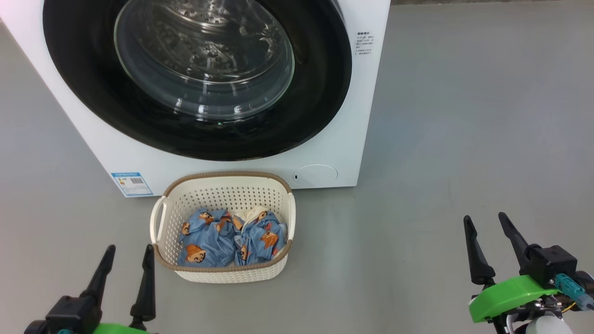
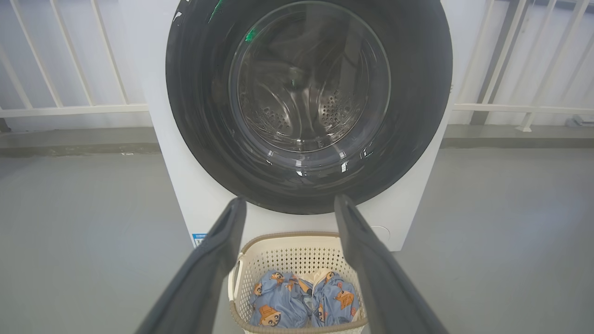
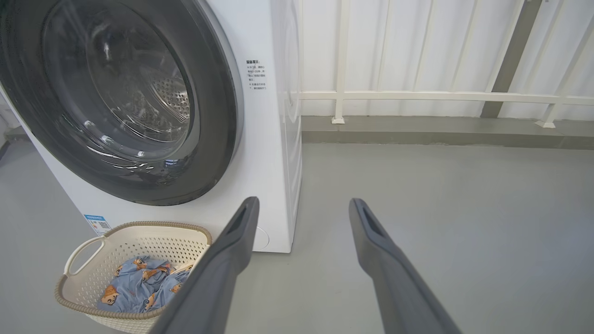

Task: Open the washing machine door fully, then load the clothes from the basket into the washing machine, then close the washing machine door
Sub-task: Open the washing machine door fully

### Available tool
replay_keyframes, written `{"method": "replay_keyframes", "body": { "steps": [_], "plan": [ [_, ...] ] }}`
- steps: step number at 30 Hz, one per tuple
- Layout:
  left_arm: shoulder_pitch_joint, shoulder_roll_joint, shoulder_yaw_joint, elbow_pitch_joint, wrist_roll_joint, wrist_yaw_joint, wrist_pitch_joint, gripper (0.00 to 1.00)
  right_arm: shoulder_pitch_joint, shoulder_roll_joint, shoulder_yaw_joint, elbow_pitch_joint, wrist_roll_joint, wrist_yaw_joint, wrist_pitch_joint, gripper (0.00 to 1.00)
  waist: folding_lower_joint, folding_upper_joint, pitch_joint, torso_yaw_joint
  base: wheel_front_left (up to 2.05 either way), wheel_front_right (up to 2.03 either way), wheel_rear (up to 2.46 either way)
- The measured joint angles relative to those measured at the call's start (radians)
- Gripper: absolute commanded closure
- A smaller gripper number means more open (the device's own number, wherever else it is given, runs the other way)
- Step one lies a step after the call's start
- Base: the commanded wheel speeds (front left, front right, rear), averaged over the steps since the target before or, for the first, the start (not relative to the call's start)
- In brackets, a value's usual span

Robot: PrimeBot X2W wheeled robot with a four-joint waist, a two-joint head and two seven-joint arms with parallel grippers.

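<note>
Jaws of left gripper and right gripper stand wide apart, gripping and touching nothing.

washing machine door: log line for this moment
door: shut | clothes: in basket | left hand: open, empty | right hand: open, empty

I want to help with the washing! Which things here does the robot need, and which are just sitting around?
Needed for the job:
washing machine
washing machine door, shut now
basket
clothes, in the basket
left hand and right hand, both open and empty

Just around:
white railing
blue sticker
grey floor
</note>
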Motion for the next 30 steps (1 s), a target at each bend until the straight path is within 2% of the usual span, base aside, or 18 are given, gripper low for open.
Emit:
{"method": "replay_keyframes", "body": {
  "steps": [4,10,19,25,26,27,28,30],
  "plan": [
    [-0.001,-0.002,0.002,-0.004,0.001,-0.001,0.0,0.0,-0.019,-0.006,-0.002,-0.005,0.017,0.0,0.0,0.0,0.0,0.0,0.017,0.007,0.0,0.0,0.0],
    [-0.003,-0.013,0.0,-0.004,0.003,-0.008,0.0,0.0,-0.127,-0.04,-0.001,-0.033,0.024,0.0,0.0,0.0,0.0,0.0,0.047,0.023,0.0,0.0,0.0],
    [-0.049,-0.035,-0.009,0.001,0.01,-0.021,0.0,0.0,-0.4,-0.101,0.011,-0.067,0.068,0.0,0.011,0.0,0.0,0.0,0.102,0.054,0.0,0.0,0.0],
    [-0.074,-0.042,-0.008,0.001,0.01,-0.026,0.0,0.0,-0.57,-0.112,-0.013,-0.072,0.175,0.0,0.042,0.0,0.0,0.0,0.137,0.075,0.0,0.0,0.0],
    [-0.081,-0.043,-0.008,0.001,0.01,-0.026,0.0,0.0,-0.604,-0.106,-0.031,-0.066,0.212,0.0,0.048,0.34,0.0,0.0,0.144,0.078,0.0,0.0,0.0],
    [-0.086,-0.045,-0.008,0.001,0.01,-0.027,0.0,0.0,-0.637,-0.1,-0.05,-0.057,0.255,0.0,0.058,0.74,0.0,0.0,0.151,0.082,0.0,0.0,0.0],
    [-0.09,-0.047,-0.008,0.001,0.01,-0.028,0.0,0.0,-0.667,-0.103,-0.063,-0.046,0.279,0.0,0.064,1.0,0.0,0.0,0.158,0.086,0.0,0.0,0.0],
    [-0.098,-0.054,-0.01,0.002,0.01,-0.035,0.0,0.0,-0.727,-0.088,-0.115,-0.011,0.366,0.0,0.085,1.0,0.0001,0.0,0.172,0.094,0.0,0.0,0.0]
  ]
}}
